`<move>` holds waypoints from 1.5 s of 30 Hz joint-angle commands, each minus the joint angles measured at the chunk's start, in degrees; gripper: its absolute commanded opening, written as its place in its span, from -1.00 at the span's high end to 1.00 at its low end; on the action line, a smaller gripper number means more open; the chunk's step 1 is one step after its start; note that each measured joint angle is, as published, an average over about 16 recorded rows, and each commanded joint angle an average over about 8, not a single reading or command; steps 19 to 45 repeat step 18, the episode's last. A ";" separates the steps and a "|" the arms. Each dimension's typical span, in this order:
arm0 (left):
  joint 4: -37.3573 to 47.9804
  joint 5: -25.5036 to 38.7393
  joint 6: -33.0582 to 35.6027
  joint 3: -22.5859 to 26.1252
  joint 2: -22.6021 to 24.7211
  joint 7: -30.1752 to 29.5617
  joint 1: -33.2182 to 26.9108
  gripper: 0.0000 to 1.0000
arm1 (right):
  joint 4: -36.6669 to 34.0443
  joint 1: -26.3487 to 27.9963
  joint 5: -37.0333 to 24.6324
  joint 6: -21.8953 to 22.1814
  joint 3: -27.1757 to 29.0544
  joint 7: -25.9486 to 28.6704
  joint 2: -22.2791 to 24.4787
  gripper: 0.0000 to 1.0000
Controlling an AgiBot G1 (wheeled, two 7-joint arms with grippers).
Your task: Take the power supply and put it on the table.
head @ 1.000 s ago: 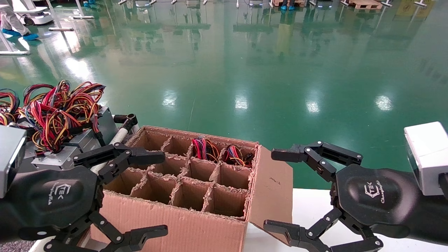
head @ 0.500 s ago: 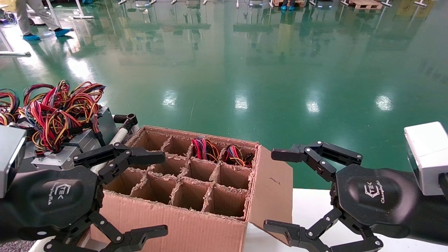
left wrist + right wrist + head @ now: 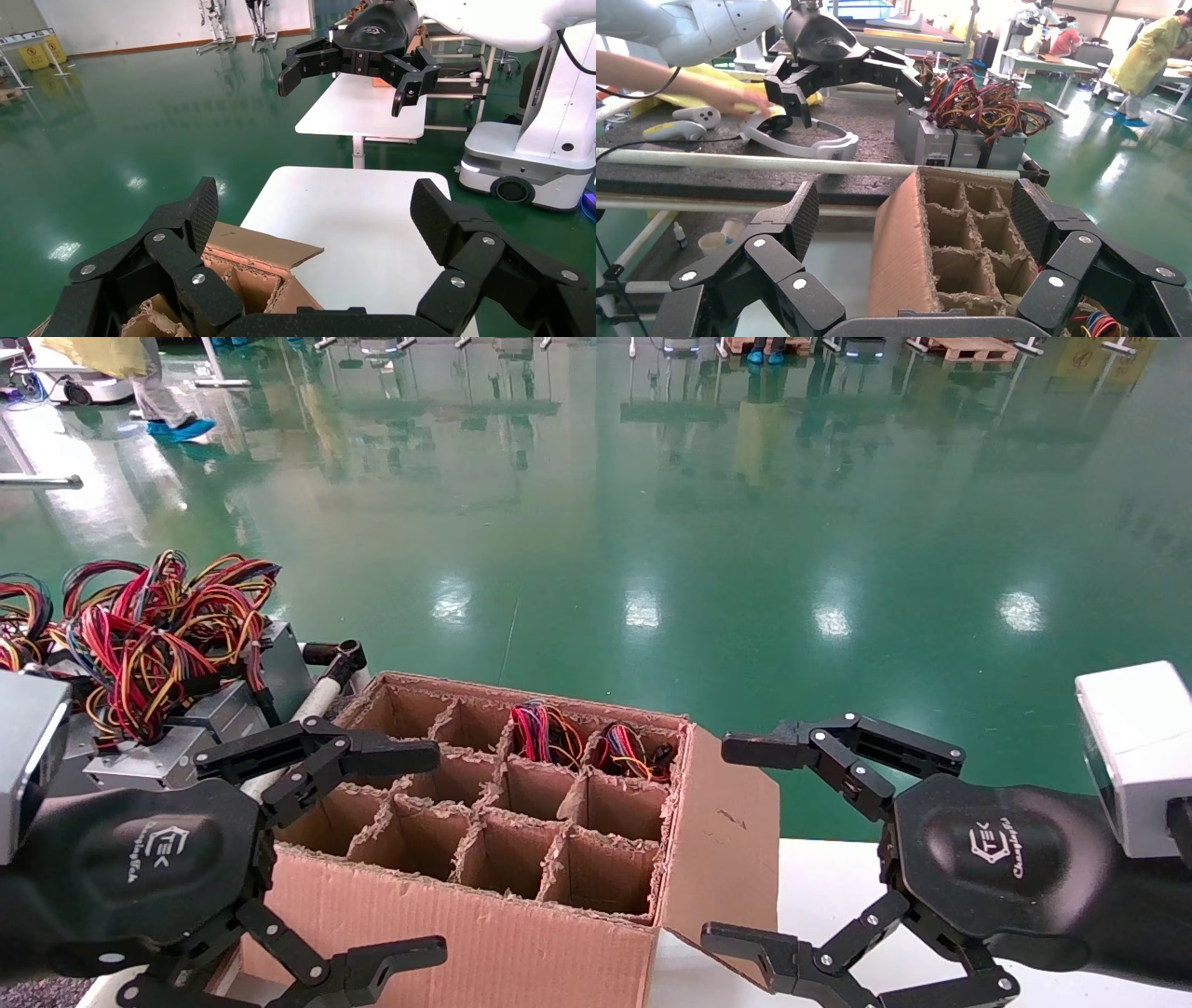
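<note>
Power supply [image 3: 545, 733] in far carton cell, between spread grippers.

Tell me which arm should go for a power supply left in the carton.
Probably the right. The two remaining power supplies sit in the far cells on the carton's right side, nearer the open right claw. The left claw, also open, hovers over the carton's near-left corner, across several empty cells.
</note>
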 commanded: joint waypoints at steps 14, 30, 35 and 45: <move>0.00 0.00 0.00 0.00 0.00 0.00 0.00 -1.00 | 0.00 0.00 0.00 0.00 0.00 0.00 0.00 -1.00; 0.00 0.00 0.00 0.00 0.00 0.00 0.00 -1.00 | 0.00 0.00 0.00 0.00 0.00 0.00 0.00 -1.00; 0.00 0.00 0.00 0.00 0.00 0.00 0.00 -1.00 | 0.00 0.00 0.00 0.00 0.00 0.00 0.00 -1.00; 0.00 0.00 0.00 0.00 0.00 0.00 0.00 -1.00 | 0.00 0.00 0.00 0.00 0.00 0.00 0.00 -1.00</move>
